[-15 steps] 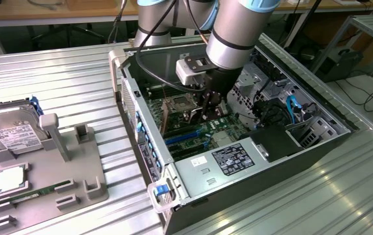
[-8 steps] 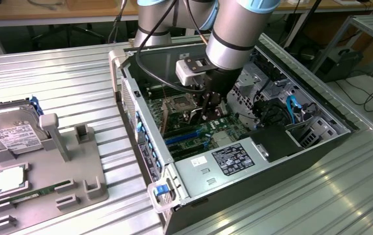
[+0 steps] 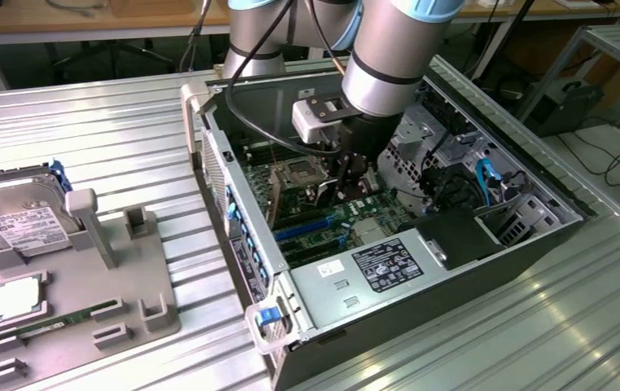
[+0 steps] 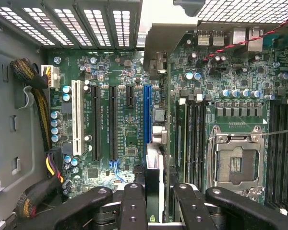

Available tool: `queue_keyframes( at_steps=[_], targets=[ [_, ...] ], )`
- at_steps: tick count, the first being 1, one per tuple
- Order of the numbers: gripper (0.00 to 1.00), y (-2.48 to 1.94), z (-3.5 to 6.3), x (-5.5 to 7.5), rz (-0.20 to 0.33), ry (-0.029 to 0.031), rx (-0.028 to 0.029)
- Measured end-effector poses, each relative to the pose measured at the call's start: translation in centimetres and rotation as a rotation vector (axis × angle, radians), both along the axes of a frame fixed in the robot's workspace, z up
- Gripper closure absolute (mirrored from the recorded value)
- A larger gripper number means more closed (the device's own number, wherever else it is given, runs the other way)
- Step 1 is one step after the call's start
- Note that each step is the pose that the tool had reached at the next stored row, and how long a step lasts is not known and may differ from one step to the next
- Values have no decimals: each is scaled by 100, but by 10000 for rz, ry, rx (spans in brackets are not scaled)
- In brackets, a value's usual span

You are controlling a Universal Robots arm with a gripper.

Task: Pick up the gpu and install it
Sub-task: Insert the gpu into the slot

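The gpu (image 4: 155, 179) is seen edge-on in the wrist view as a thin black card. It runs from between my fingers to its silvery end bracket (image 4: 165, 38) at the case's rear slot openings. My gripper (image 4: 158, 211) is shut on it, one black finger (image 4: 133, 208) on each side. The card hangs just beside and along the blue expansion slot (image 4: 147, 115) on the green motherboard (image 4: 129, 72). Whether its edge touches the slot I cannot tell. In the exterior view my gripper (image 3: 349, 183) reaches down into the open computer case (image 3: 440, 244), low over the motherboard.
The empty processor socket (image 4: 235, 163) lies near the card, and bundled cables (image 4: 36, 91) run along the case wall. Outside the case, a grey fixture (image 3: 81, 301) on the ribbed metal table holds a silver hard drive (image 3: 22, 220) and a green memory stick (image 3: 54, 322).
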State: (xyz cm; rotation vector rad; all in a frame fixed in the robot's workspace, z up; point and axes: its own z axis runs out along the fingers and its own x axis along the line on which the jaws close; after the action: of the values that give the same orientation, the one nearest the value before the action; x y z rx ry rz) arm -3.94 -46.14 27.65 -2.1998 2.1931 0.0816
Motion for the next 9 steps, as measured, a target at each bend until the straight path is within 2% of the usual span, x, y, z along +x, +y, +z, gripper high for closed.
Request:
queue_keyframes(
  at_steps=[6, 9],
  targets=[
    [73, 0, -1, 0, -1, 0, -3],
    [73, 2, -16, -43, -1, -1, -1]
  ],
)
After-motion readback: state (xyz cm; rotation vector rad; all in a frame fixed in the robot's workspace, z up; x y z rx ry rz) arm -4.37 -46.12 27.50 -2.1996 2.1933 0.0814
